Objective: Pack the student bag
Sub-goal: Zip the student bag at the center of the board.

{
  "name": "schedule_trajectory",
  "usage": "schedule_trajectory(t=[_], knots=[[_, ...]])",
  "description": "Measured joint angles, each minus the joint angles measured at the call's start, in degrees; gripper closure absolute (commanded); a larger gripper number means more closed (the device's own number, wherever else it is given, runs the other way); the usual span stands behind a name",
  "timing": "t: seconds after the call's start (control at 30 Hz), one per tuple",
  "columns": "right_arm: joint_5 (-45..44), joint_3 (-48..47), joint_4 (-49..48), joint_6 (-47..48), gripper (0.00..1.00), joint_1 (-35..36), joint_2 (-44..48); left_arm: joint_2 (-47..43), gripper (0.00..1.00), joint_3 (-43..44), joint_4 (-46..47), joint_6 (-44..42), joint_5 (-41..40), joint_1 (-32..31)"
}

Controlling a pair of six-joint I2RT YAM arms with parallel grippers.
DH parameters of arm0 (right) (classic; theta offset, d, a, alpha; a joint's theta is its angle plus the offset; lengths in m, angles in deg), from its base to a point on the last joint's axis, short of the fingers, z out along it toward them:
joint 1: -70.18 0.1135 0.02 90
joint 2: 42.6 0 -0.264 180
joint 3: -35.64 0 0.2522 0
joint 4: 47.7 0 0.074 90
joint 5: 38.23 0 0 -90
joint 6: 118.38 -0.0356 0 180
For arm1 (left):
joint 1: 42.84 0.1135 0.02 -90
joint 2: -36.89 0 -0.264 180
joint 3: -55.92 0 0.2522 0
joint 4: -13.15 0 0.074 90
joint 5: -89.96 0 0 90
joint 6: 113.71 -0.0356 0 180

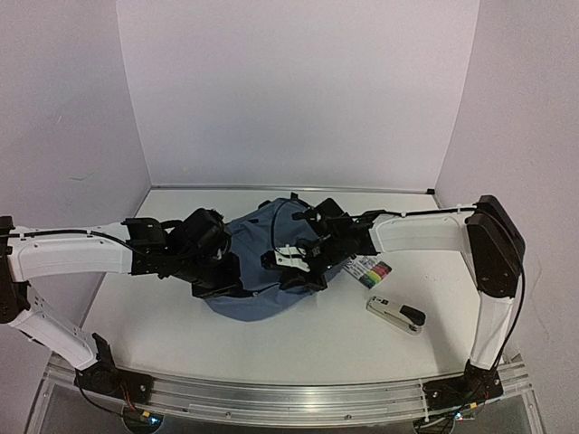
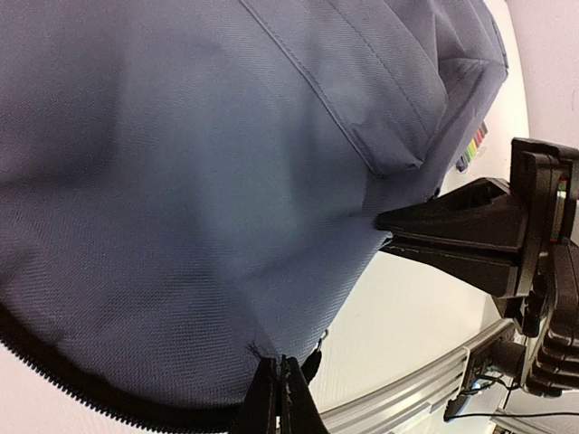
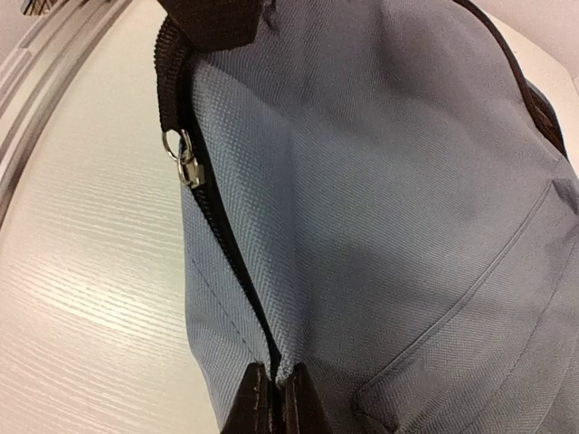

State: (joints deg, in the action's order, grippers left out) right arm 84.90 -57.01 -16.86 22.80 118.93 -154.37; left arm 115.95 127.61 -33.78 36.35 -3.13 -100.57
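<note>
From the top external view, the student bag (image 1: 262, 280) lies in the middle of the counter (image 1: 163, 325), a slate-blue mound between the two arms. The left end effector (image 1: 224, 271) is down against the bag's left flank and the right end effector (image 1: 298, 269) is on the bag's near side. From this height, how the jaws stand on either one cannot be made out. Just beside the bag on the right arm's side lies a pack of coloured markers (image 1: 374, 272). Farther from the bag, on that same side and nearer the arm bases, lies a stapler (image 1: 396, 314), well apart from the fabric.

In the left wrist view, the bag's cloth fills almost the whole frame. The left end effector (image 2: 279, 398) has its fingers pressed together with no gap, nipping the bag's edge right at the black zipper (image 2: 54, 362). Across the bag, the right end effector (image 2: 391, 222) pinches a fold of the blue fabric just below a stitched pocket corner. The markers (image 2: 474, 145) peek out past the bag's far side.

In the right wrist view, the right end effector (image 3: 271, 398) is clamped tight on the bag at its zipper line. A metal zipper pull (image 3: 185, 159) hangs farther along that zipper. The pale counter (image 3: 81, 271) shows beside the bag.
</note>
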Motion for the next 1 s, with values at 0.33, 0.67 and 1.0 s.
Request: schedule_trajectory(t=[0.33,0.67,1.0], knots=[[2.02,5.33,-4.53,2.05,1.0,-3.28,7.28,-19.58,1.0,-6.12,-8.98,9.83,-9.47,0.44],[2.82,5.12,-2.79,4.76,1.0,-4.69,7.66,-14.21,1.0,-3.4,-9.4,6.84,-8.4,0.98],[-5.03,0.79,-0.57,7.68,0.41,-11.89,2.73,8.32,1.0,9.56,-1.34,-7.81,6.08,5.65]])
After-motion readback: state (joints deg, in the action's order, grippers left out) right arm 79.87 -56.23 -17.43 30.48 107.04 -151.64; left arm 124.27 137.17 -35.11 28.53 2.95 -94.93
